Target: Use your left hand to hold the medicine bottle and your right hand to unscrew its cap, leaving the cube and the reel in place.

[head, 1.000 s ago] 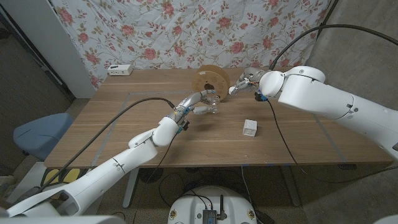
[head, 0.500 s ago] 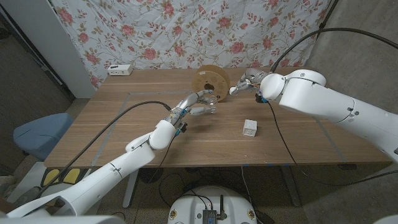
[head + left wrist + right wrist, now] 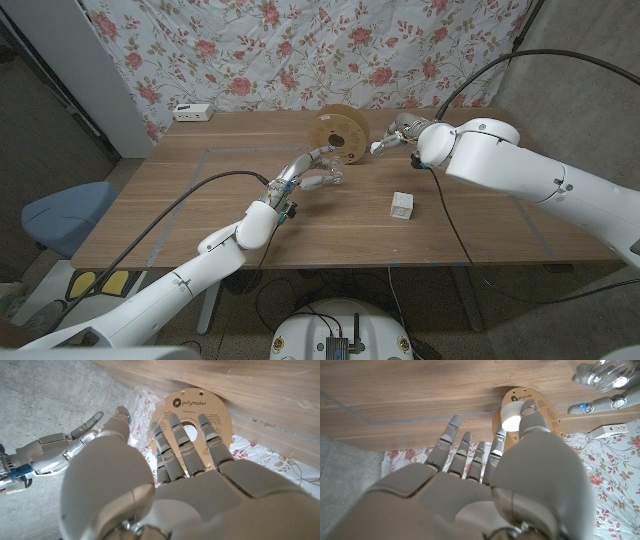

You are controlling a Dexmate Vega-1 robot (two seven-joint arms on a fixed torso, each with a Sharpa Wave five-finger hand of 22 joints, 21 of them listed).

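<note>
My left hand (image 3: 308, 172) grips a clear medicine bottle (image 3: 331, 178) well above the table, in front of the tan cardboard reel (image 3: 335, 128). The bottle (image 3: 606, 371) also appears in the right wrist view with the left hand's fingers around it. My right hand (image 3: 398, 132) hovers to the right of the reel and pinches a small white cap (image 3: 377, 147) between thumb and finger. The cap (image 3: 510, 419) is apart from the bottle. A white cube (image 3: 402, 206) sits on the table nearer to me, right of centre. The reel (image 3: 199, 415) stands on edge beyond my left hand (image 3: 165, 490).
A white box (image 3: 193, 111) lies at the table's back left. A black cable (image 3: 190, 195) crosses the table (image 3: 200, 230) along my left arm, and another hangs from my right arm. A blue chair (image 3: 60, 215) stands left of the table. A floral cloth hangs behind.
My left hand has drawn the bottle a little toward me and to the left, widening the gap to the right hand. The right hand with the cap has barely moved.
</note>
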